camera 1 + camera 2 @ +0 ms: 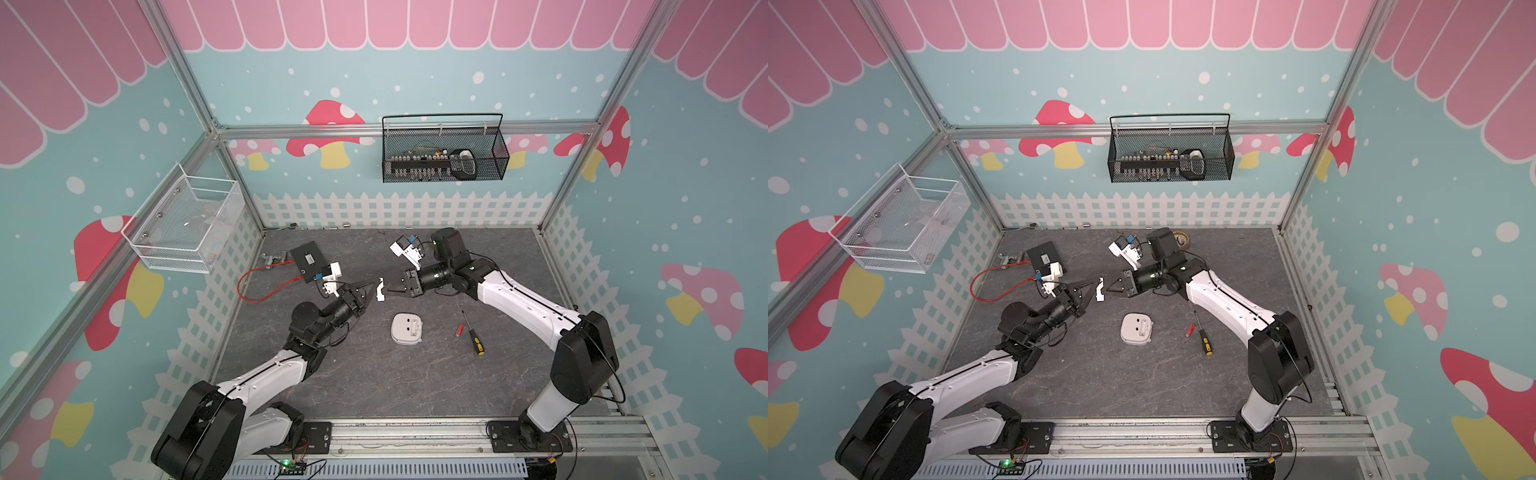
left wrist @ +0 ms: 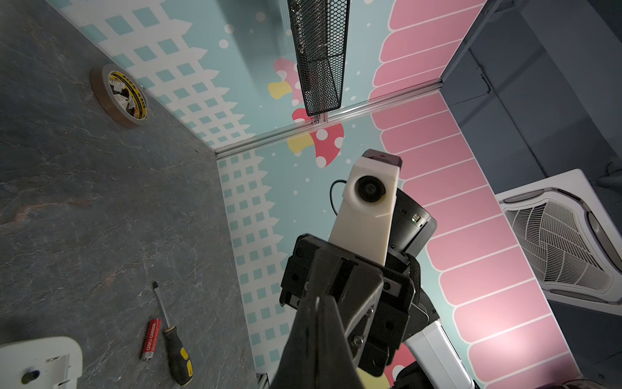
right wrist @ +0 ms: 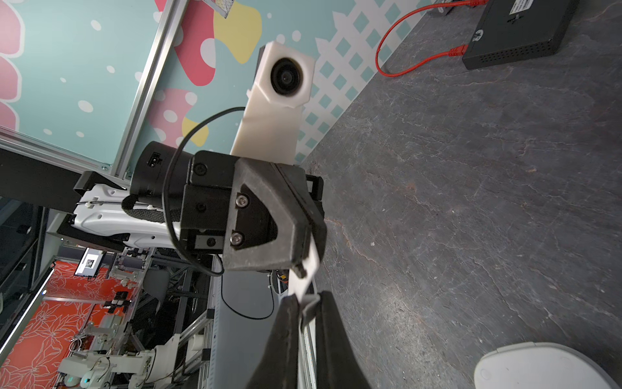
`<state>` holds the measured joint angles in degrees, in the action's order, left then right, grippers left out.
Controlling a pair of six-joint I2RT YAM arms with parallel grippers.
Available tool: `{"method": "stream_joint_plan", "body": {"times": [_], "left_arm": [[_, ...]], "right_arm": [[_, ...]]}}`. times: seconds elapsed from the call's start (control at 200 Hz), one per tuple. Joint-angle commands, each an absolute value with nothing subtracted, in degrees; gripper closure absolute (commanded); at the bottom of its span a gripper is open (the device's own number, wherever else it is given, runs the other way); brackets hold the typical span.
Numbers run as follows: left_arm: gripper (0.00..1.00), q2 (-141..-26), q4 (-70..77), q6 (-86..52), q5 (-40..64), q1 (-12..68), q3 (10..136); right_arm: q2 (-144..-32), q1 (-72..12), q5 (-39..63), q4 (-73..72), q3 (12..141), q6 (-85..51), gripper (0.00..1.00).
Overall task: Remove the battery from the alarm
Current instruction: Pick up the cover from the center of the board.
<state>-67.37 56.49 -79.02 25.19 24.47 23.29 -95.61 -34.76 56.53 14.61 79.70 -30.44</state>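
The white alarm lies face down on the grey table, its back recess showing; it also appears in the wrist views. The red battery lies on the table to the alarm's right, beside the screwdriver. Above the table behind the alarm, a small white cover hangs between both grippers. My left gripper is shut on one end. My right gripper is shut on the other end.
A black box with a red cable sits at the back left. A roll of tape lies near the back wall. A black mesh basket hangs on the back wall and a white one on the left wall.
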Motion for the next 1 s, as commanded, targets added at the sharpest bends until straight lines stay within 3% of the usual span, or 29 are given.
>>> {"method": "stream_joint_plan", "body": {"times": [0.0,0.415,0.645,0.715,0.816,0.996], "left_arm": [[1.0,-67.25,55.93,-78.34,26.46,25.32,22.36],[1.0,-65.73,54.02,-76.73,26.97,25.31,21.89],[0.75,-64.07,51.86,-75.15,26.64,25.32,22.0],[0.63,-64.14,51.87,-74.93,26.84,25.31,22.06],[0.59,-64.0,51.52,-74.72,26.76,25.31,21.98],[0.27,-61.5,47.24,-72.18,25.68,24.54,23.08]], "right_arm": [[-96.24,-35.41,57.22,13.45,81.79,-29.61,0.92],[-95.45,-35.24,56.17,13.27,81.21,-31.13,0.99],[-94.32,-34.99,56.01,11.45,79.58,-33.17,1.0],[-94.22,-34.98,56.18,10.71,79.09,-33.68,1.0],[-93.96,-34.75,55.92,10.01,78.56,-34.73,1.0],[-93.23,-33.56,54.44,10.07,76.57,-36.4,1.0]]}}
